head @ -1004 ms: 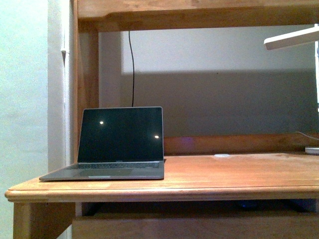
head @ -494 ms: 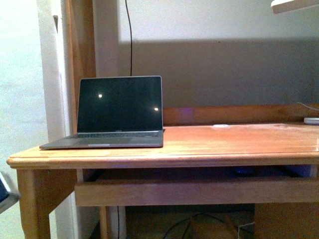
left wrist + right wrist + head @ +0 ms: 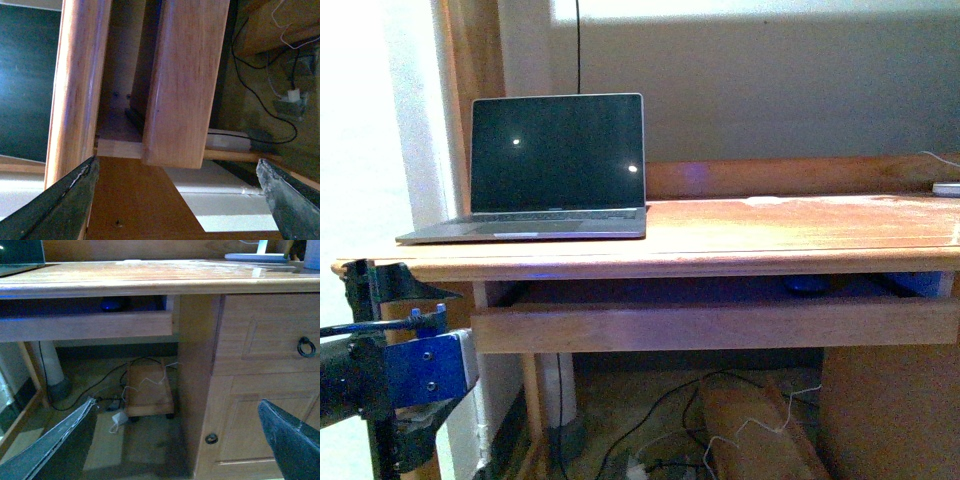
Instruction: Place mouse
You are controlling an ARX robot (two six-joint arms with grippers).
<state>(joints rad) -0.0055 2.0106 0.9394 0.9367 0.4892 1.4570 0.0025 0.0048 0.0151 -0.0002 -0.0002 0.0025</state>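
Mouse: the mouse (image 3: 112,304) sits on the tray (image 3: 85,325) under the desk (image 3: 150,282), toward the tray's right. I see only its dark top over the tray's front rail, in blue-tinged shadow, so its outline is hard to make out.
Left gripper: the left gripper (image 3: 176,164) is spread wide with nothing between its fingers (image 3: 65,200). Only the finger ends show, at the corners of the wrist view, close to the desk's edge.
Right gripper: the right gripper (image 3: 176,404) also gapes, empty. It is low in front of the desk and well apart from the mouse.
Left arm: the front view gives me a blue and black piece of the left arm (image 3: 420,365), cut off by the frame. I cannot pick out the fingers there.
Laptop: the laptop (image 3: 555,160) stands open at the desk's left end, its screen dark.
Floor: cables (image 3: 670,420) tangle under the desk, too dim to trace.
Far right: a white object (image 3: 948,188) on the desk is cut off by the edge.
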